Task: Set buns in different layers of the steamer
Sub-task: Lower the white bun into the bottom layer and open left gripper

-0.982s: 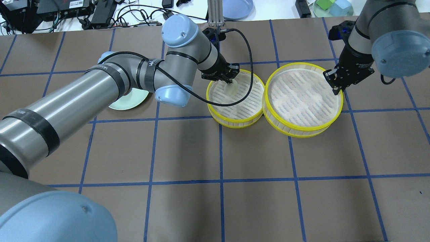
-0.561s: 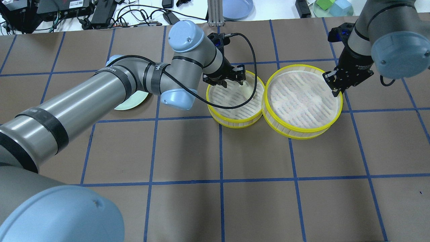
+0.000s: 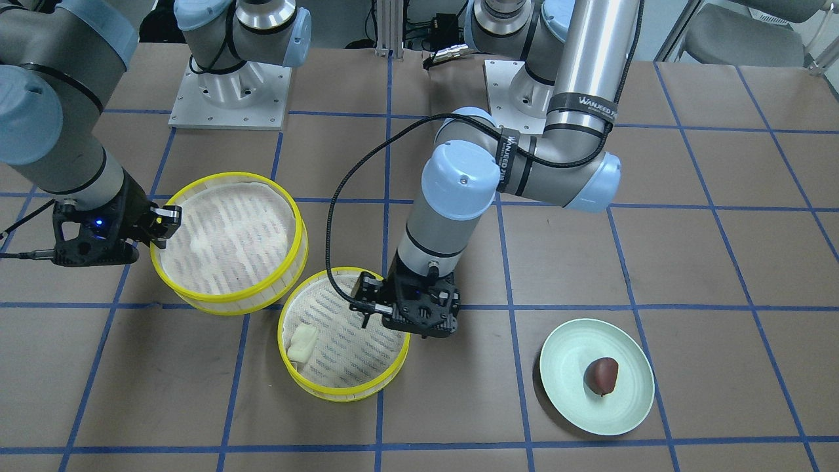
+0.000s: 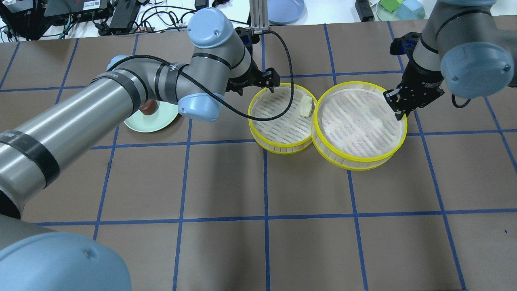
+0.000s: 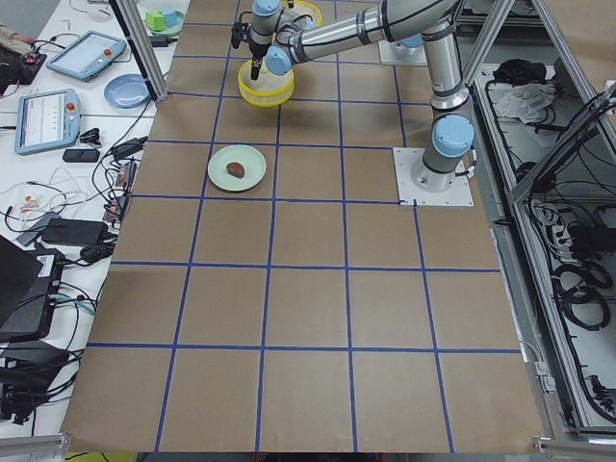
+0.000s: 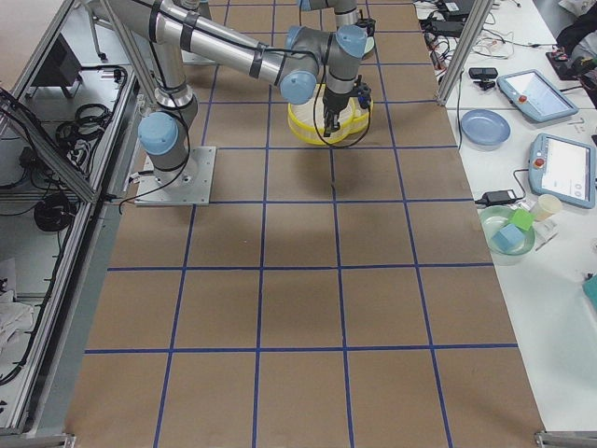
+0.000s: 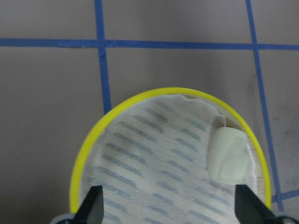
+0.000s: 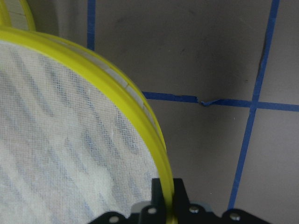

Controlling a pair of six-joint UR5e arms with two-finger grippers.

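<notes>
The cream-white bun point(image 4: 306, 106) lies inside the left steamer tray point(image 4: 278, 145) against its right wall; it also shows in the left wrist view point(image 7: 229, 156) and front view point(image 3: 303, 343). My left gripper point(image 4: 257, 88) is open and empty over that tray's far left rim, fingers point(image 7: 91, 207) spread wide. The dark reddish-brown bun point(image 3: 602, 375) rests on the pale green plate point(image 3: 564, 393). My right gripper point(image 4: 398, 107) is shut on the yellow rim point(image 8: 140, 112) of the right steamer tray point(image 4: 359, 159). That tray has no bun in it and overlaps the left tray's edge.
The left arm's elbow hides most of the green plate point(image 4: 149, 123) in the overhead view. Cables, a blue plate point(image 4: 284, 10) and a dish of blocks point(image 4: 400, 8) sit beyond the table's back edge. An aluminium post point(image 4: 258, 16) stands behind the trays.
My left gripper has let go of the white bun, opened and drawn back to the tray's far left rim. The bun now lies at the tray's right wall. The right gripper shifted its tray left.
</notes>
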